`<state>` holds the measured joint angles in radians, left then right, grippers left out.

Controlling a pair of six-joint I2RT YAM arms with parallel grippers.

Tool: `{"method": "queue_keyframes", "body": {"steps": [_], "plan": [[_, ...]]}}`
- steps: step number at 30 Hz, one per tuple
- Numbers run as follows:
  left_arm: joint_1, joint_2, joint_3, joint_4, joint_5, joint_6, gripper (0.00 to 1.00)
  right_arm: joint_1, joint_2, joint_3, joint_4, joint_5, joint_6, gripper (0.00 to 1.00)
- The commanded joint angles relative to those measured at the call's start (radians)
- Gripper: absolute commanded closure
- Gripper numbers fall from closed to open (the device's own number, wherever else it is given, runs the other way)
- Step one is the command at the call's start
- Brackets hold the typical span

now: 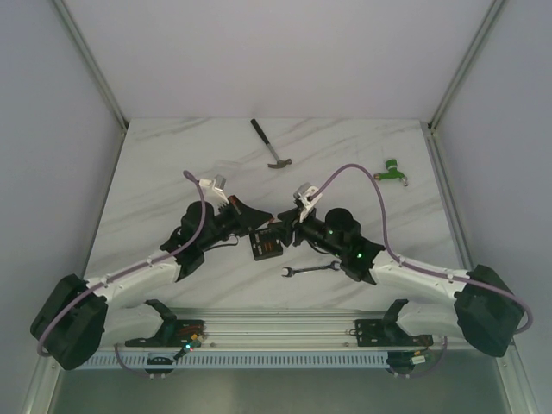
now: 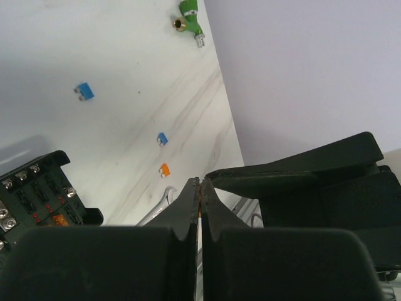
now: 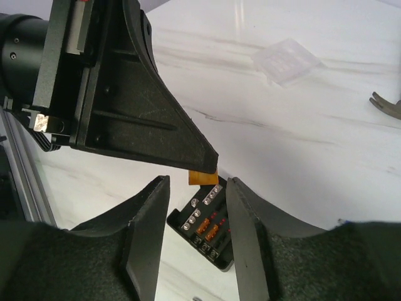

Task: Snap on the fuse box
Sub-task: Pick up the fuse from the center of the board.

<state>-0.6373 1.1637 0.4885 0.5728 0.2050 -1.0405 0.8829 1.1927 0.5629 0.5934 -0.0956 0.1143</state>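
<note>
While the left gripper point(image 2: 200, 186) pinches an orange fuse point(image 3: 203, 178) thinly near the fuse box point(image 3: 210, 235), it may tilt and miss; right gripper point(image 1: 285, 228) spread, empty, crowding close; collision risk.

The white marbled table point(image 1: 172, 164) carries a hammer point(image 1: 272, 147) far centre, a green fitting point(image 1: 392, 171) far right, the fuse box point(image 1: 265, 245) mid-table (lid off), and a wrench point(image 1: 309, 270) just nearer. Two blue fuses point(image 2: 84, 91), an orange fuse point(image 2: 165, 168) and a clear lid point(image 3: 288, 61) lie loose.
</note>
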Motion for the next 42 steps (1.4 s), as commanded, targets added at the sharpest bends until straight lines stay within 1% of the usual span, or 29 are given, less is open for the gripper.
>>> {"method": "queue_keyframes", "body": {"steps": [1, 3, 7, 8, 13, 16, 21, 25, 33, 42], "plan": [[-0.004, -0.035, -0.027, 0.064, -0.065, -0.038, 1.0, 0.001, -0.036, -0.015, 0.06, 0.039, 0.067, 0.49], [-0.004, -0.054, -0.04, 0.078, -0.088, -0.053, 1.0, 0.0, -0.05, -0.021, 0.072, 0.054, 0.103, 0.49], [-0.004, -0.092, -0.079, 0.128, -0.138, -0.092, 1.0, -0.002, -0.085, -0.056, 0.135, 0.115, 0.242, 0.38], [-0.004, -0.104, -0.091, 0.144, -0.153, -0.103, 1.0, -0.004, -0.094, -0.068, 0.161, 0.139, 0.284, 0.38], [-0.008, -0.159, -0.149, 0.247, -0.202, -0.163, 1.0, -0.012, -0.104, -0.142, 0.33, 0.187, 0.498, 0.39], [-0.022, -0.188, -0.174, 0.297, -0.238, -0.19, 1.0, -0.014, -0.072, -0.167, 0.43, 0.18, 0.597, 0.4], [-0.08, -0.208, -0.201, 0.383, -0.31, -0.221, 1.0, -0.015, 0.011, -0.176, 0.606, 0.138, 0.717, 0.43], [-0.122, -0.202, -0.206, 0.444, -0.351, -0.237, 1.0, -0.015, 0.068, -0.167, 0.689, 0.107, 0.769, 0.48], [-0.157, -0.191, -0.198, 0.478, -0.396, -0.237, 1.0, -0.015, 0.117, -0.161, 0.791, 0.046, 0.809, 0.63], [-0.173, -0.164, -0.195, 0.526, -0.394, -0.249, 1.0, -0.013, 0.148, -0.145, 0.828, 0.015, 0.821, 0.69]]}}
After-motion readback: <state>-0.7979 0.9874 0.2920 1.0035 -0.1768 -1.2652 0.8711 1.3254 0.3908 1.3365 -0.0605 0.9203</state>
